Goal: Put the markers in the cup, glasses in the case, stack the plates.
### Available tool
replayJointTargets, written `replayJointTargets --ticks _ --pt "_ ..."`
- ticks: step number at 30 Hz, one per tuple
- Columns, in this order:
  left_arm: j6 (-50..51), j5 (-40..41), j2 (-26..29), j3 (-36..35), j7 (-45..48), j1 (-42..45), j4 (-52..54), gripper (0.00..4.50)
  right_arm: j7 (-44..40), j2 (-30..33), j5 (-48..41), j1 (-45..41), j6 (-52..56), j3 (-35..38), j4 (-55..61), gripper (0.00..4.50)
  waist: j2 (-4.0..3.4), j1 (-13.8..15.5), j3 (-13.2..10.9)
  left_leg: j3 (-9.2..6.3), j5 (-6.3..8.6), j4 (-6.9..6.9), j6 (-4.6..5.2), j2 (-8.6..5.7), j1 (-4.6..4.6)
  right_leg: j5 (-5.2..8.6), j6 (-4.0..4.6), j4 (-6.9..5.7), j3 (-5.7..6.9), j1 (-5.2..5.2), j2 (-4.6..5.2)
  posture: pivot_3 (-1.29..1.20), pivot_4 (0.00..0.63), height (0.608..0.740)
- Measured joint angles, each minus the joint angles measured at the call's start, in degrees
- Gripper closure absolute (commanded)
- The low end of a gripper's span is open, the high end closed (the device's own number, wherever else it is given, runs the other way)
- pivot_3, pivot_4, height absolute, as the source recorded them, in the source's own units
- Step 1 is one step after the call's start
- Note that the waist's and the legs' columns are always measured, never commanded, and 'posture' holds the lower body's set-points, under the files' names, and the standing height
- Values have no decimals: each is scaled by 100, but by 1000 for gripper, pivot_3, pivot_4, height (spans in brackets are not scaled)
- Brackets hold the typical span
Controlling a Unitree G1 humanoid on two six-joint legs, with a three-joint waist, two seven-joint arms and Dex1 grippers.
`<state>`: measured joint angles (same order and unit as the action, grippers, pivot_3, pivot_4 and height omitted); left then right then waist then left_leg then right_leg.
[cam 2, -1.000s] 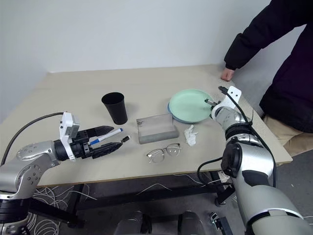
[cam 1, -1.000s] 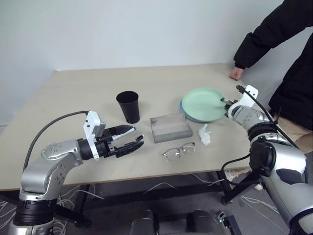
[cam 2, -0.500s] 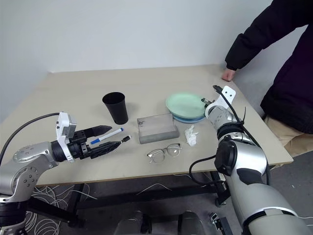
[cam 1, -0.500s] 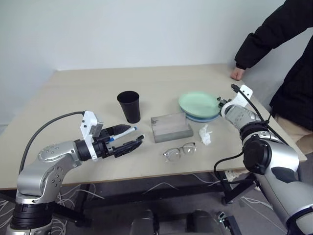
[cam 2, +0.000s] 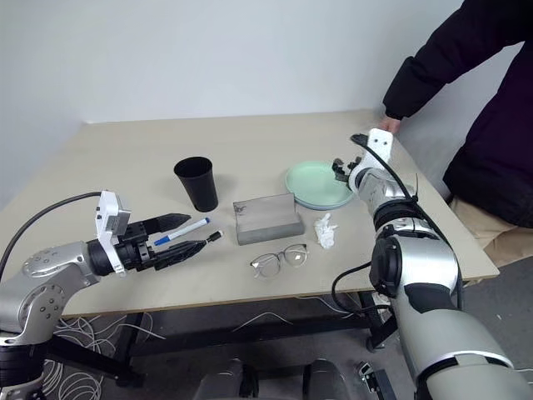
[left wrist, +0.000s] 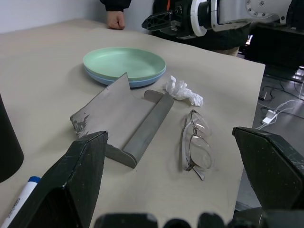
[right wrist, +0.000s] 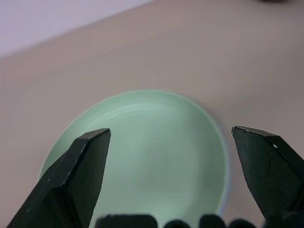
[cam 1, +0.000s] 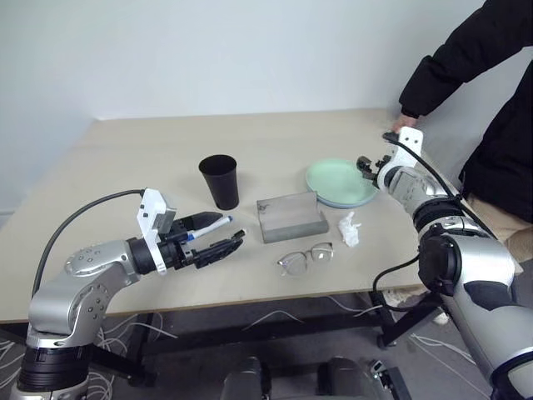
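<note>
The mint green plate [cam 1: 340,178] lies flat on the light blue plate [cam 1: 343,201], right of the middle of the table. My right gripper [cam 1: 366,167] hovers open just over their far right rim, with nothing between its fingers. The black cup [cam 1: 219,181] stands upright at centre left. To its right the grey case [cam 1: 290,217] lies open, and the glasses [cam 1: 306,257] rest on the table in front of it. My left gripper [cam 1: 231,230] is open low over the table near the front left, with a white marker [cam 1: 210,226] lying outside its left finger.
A crumpled white tissue [cam 1: 350,229] lies right of the case, in front of the plates. A person in a black sleeve rests a hand [cam 1: 404,123] on the table's far right corner, close behind my right gripper. The table [cam 1: 150,158] is bare at the back left.
My right gripper has opened and let go of the green plate, which was tilted and now lies flat on the blue one. The gripper rose and moved left. The left arm has kept still.
</note>
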<state>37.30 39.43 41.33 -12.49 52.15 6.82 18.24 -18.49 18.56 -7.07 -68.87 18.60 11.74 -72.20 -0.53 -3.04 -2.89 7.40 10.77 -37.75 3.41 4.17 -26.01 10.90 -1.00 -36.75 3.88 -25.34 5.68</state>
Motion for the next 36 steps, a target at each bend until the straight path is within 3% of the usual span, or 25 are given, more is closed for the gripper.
replayJointTargets --ticks 9,18,26,34,36 --pt "6 6 -5 2 14 5 -2 0 -2636 562 431 1206 1444 -1509 2223 28 0 34 0 6 0 2 -2 8 0 0 2 0 4 -9 0 0 0 740" --pt "13 21 -14 -6 29 -74 4 0 -4047 1345 376 2248 2339 -2291 4537 28 -1 38 0 7 -1 21 -5 13 0 0 4 3 6 -19 -1 0 0 740" --pt "13 89 -15 -7 20 -132 4 0 -4081 1264 390 2527 2302 -2495 4621 28 0 38 0 16 -1 25 -5 19 1 -7 14 2 10 -25 2 0 0 740" --pt "16 131 -15 -7 -33 -132 8 0 -3632 822 531 2458 1578 -2495 3608 28 2 39 0 23 -5 30 -11 22 2 -8 15 5 12 -22 0 0 0 740" --pt "17 149 -15 -7 -48 -132 10 0 -3590 777 565 2440 1415 -2495 3485 378 2 39 1 25 -5 30 -12 22 4 -8 15 5 12 -21 0 0 0 740"
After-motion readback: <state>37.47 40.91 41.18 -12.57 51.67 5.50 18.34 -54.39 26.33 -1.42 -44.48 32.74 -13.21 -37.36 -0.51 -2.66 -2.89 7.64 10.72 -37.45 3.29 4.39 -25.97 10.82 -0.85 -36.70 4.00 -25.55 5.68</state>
